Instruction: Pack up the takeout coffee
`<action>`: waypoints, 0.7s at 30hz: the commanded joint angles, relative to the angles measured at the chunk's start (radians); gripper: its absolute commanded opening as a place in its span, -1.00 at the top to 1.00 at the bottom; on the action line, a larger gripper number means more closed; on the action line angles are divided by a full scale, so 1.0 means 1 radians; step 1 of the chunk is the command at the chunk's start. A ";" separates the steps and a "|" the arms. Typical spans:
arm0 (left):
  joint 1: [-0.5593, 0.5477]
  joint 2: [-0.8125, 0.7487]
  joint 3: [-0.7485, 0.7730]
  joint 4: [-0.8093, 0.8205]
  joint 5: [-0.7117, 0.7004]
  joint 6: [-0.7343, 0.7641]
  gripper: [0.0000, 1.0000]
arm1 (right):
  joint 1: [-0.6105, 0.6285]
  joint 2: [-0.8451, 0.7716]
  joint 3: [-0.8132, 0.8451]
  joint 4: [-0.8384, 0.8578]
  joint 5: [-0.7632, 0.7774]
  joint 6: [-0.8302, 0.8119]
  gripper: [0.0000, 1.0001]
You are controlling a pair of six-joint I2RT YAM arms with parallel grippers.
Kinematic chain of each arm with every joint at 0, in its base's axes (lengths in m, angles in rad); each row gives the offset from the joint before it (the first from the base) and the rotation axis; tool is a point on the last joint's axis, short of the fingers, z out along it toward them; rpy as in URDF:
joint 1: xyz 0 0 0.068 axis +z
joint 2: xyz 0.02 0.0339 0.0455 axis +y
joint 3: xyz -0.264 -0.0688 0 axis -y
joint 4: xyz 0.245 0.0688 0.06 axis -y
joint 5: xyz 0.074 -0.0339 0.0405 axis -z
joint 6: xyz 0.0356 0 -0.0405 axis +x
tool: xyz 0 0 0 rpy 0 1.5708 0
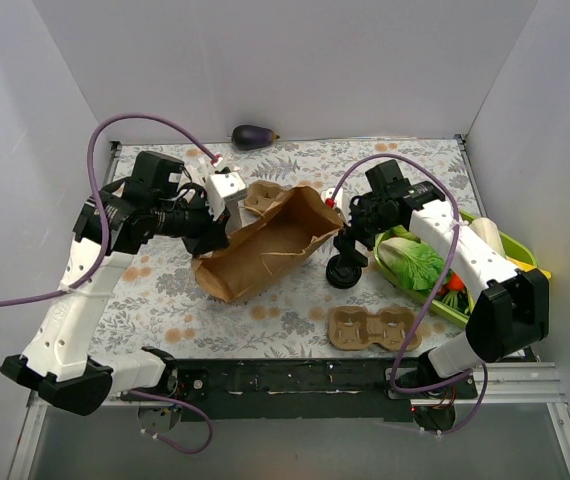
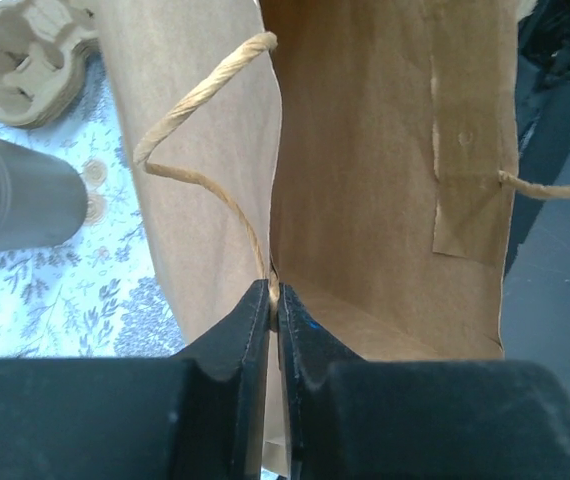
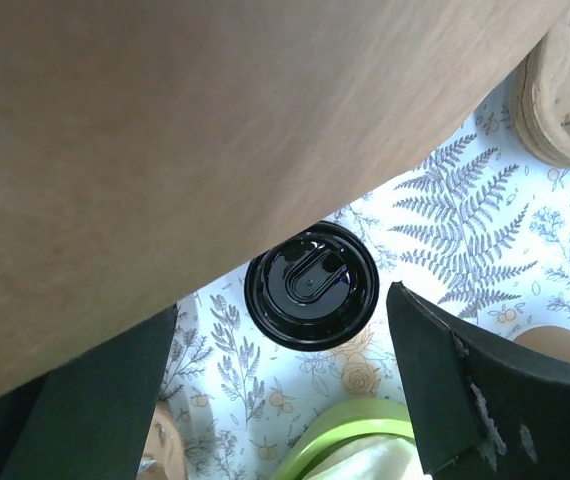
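Note:
The takeout coffee [image 3: 311, 285] stands on the floral tablecloth and shows from above as a round black lid; its cup body is hidden beneath. In the top view the takeout coffee [image 1: 345, 271] is just right of the brown paper bag [image 1: 263, 245], which lies on its side. My right gripper [image 3: 283, 305] hovers open over the lid, one finger on each side and neither touching it. The right gripper [image 1: 350, 240] is beside the bag. My left gripper [image 2: 273, 295] is shut on the paper bag's [image 2: 375, 150] rim where the twine handle [image 2: 190, 110] is attached.
A grey cup [image 2: 25, 205] and a cardboard carrier [image 1: 265, 195] sit behind the bag. Another cardboard carrier [image 1: 373, 328] lies near the front edge. A green tray [image 1: 417, 290] of vegetables is at the right, close to the cup. An eggplant [image 1: 253, 136] rests by the back wall.

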 commanded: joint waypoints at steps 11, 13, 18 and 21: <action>-0.001 0.061 0.100 0.115 -0.188 -0.089 -0.34 | 0.025 0.044 -0.060 0.130 -0.336 0.124 -0.91; 0.003 0.083 0.127 0.136 -0.199 -0.089 -0.38 | 0.025 0.060 -0.080 0.150 -0.366 0.198 -0.91; 0.005 0.098 0.161 0.210 -0.246 -0.068 -0.50 | 0.025 0.091 -0.094 0.261 -0.423 0.387 -0.91; 0.008 0.085 0.166 0.275 -0.266 -0.077 -0.57 | 0.025 0.104 -0.074 0.287 -0.388 0.425 -0.92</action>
